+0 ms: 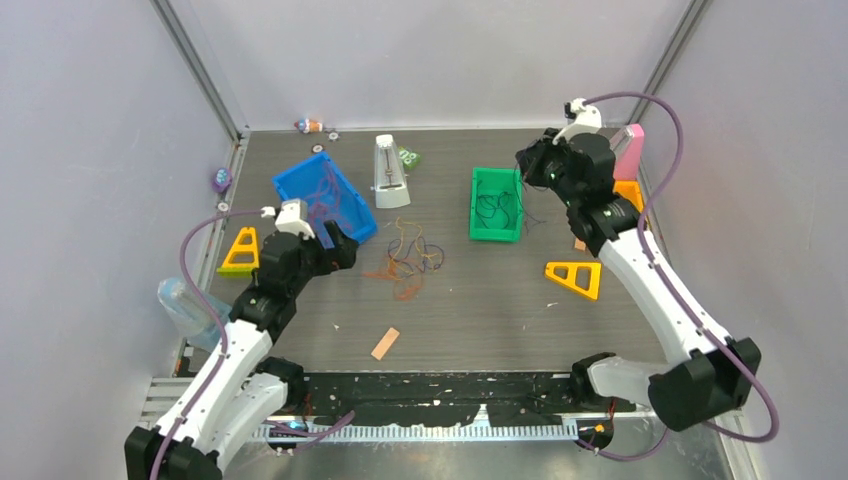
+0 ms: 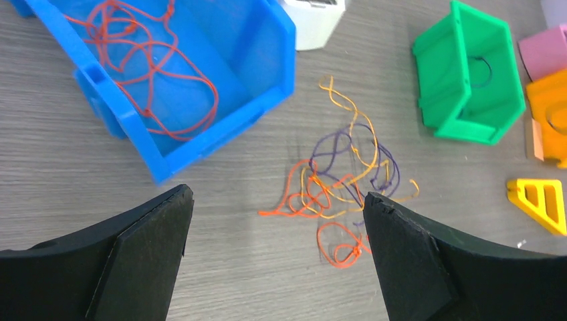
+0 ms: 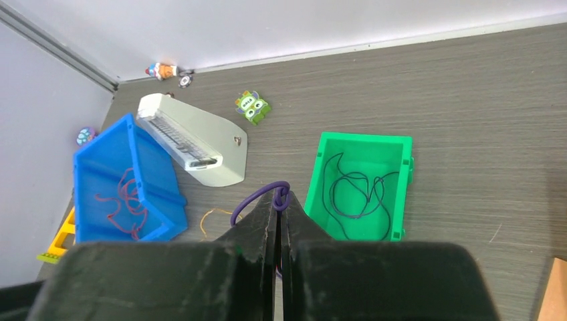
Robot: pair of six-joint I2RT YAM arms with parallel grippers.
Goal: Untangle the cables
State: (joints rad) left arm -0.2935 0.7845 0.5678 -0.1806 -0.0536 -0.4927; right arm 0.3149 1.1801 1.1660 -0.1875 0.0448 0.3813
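A tangle of orange, yellow and purple cables lies on the table between a blue bin and a green bin. It shows in the left wrist view. My left gripper is open and empty, above the table just left of the tangle. A red cable lies in the blue bin. My right gripper hovers over the green bin's far end, shut on a purple cable at its fingertips. A dark cable lies in the green bin.
A grey device and a green toy stand at the back. Yellow triangles flank the middle. A pink block and an orange bin are at the right, a wooden stick in front, a plastic bottle at the left.
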